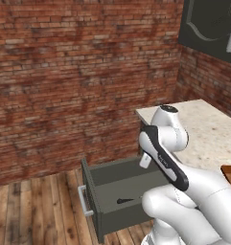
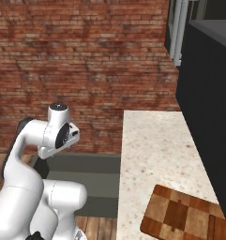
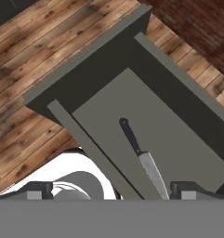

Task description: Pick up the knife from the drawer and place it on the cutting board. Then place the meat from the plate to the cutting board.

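Nothing's done yet afaict: I've got the gripper (image 3: 106, 188) spread wide, empty, hovering above the open drawer (image 3: 187, 104) w/ the knife (image 3: 142, 157) flat on its floor, cutting board (image 2: 184, 213) bare on the counter (image 2: 152, 150), meat move still to do.

Drawer (image 1: 114, 191): dark grey-green box, pulled open, silver bar handle on front, below counter's left end. Knife (image 3: 142, 157): black handle, long silver blade, flat on drawer floor, mid-floor, apart from walls. Board (image 2: 184, 213): brown wood w/ checker blocks, flat on counter near its front edge, top bare. Plate & meat: can't tell.
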### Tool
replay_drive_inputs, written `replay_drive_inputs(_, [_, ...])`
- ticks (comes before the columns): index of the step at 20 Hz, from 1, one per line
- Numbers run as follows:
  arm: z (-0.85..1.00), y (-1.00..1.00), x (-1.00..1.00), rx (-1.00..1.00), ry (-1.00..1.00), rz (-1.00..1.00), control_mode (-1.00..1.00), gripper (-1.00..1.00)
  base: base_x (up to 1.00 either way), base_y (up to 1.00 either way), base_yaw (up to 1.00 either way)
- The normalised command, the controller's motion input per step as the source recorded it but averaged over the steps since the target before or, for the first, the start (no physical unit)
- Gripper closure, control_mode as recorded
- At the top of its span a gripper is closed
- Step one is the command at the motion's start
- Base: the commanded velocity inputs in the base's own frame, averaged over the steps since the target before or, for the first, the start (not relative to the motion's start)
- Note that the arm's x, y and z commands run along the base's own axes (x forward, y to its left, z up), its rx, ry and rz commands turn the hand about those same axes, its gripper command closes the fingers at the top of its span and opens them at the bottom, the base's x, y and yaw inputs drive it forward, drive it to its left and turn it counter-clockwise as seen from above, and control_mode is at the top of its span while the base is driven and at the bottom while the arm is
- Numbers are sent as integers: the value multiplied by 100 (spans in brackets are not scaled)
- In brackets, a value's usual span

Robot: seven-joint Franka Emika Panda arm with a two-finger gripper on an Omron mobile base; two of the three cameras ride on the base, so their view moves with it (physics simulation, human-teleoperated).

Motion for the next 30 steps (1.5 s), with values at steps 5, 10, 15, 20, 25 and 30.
replay_drive_inputs(5, [-32, -2, 0, 0, 0, 5, -100, -100, 0, 0, 0])
replay_drive_inputs(10, [-36, 9, 0, -2, 0, 1, -100, -100, 0, 0, 0])
replay_drive_inputs(15, [-30, 17, 0, -7, 0, -8, -100, -100, 0, 0, 0])
replay_drive_inputs(20, [-13, 13, 2, -4, 0, -14, -100, -100, 0, 0, 0])
replay_drive_inputs(25, [-9, 0, 0, 0, 0, -13, -100, -100, 0, 0, 0])
replay_drive_inputs(30, [-14, 2, -9, 0, 0, -13, -100, -100, 0, 0, 0])
